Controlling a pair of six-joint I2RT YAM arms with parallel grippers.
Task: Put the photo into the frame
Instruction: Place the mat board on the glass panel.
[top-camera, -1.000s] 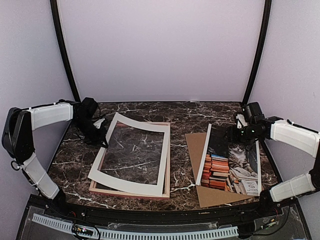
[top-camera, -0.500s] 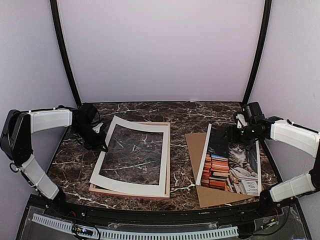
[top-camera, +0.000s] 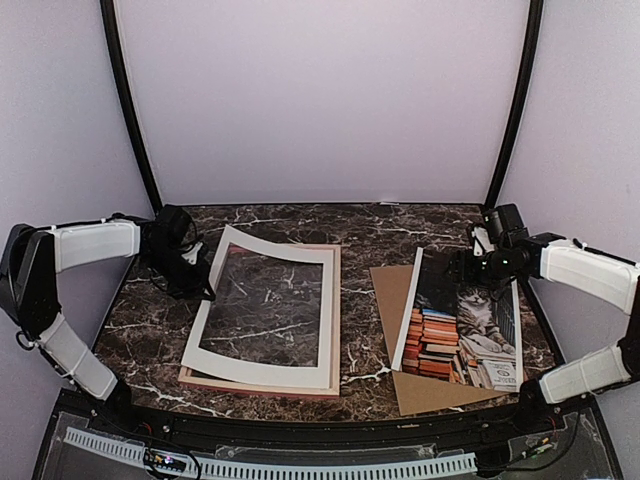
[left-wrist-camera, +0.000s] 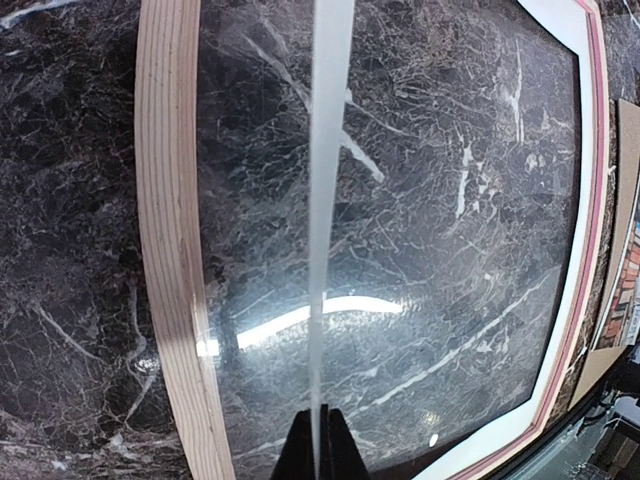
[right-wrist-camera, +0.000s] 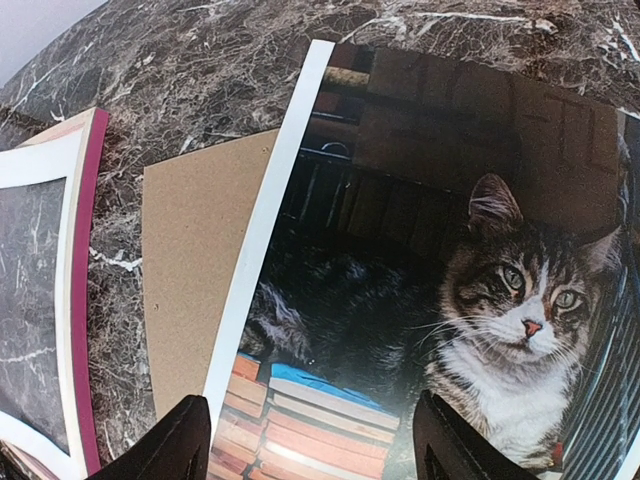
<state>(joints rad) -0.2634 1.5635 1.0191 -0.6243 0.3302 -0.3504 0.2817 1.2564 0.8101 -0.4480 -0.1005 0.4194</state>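
The photo (top-camera: 465, 325), a tabby cat beside stacked orange books, lies flat at the right on a brown backing board (top-camera: 390, 290). My right gripper (top-camera: 462, 268) hovers over its far end, open, with nothing between the fingers; in the right wrist view the photo (right-wrist-camera: 430, 300) fills the gap of the gripper (right-wrist-camera: 318, 450). The pink frame (top-camera: 262, 388) lies left of centre. A white mat (top-camera: 327, 300) rests on it with its left edge raised. My left gripper (top-camera: 208, 288) is shut on that edge, seen edge-on as a white strip, the mat (left-wrist-camera: 325, 200), between the closed jaws of the gripper (left-wrist-camera: 320, 455).
The frame's light wooden rail (left-wrist-camera: 170, 250) and its pink far rail (left-wrist-camera: 592, 200) show under the lifted mat. The board (right-wrist-camera: 195, 270) sticks out left of the photo. The dark marble table (top-camera: 360, 225) ends at purple walls with black poles at the back corners.
My right gripper's jaws have widened above the photo. The left gripper has shifted slightly with the mat's edge, which dipped and rose a little.
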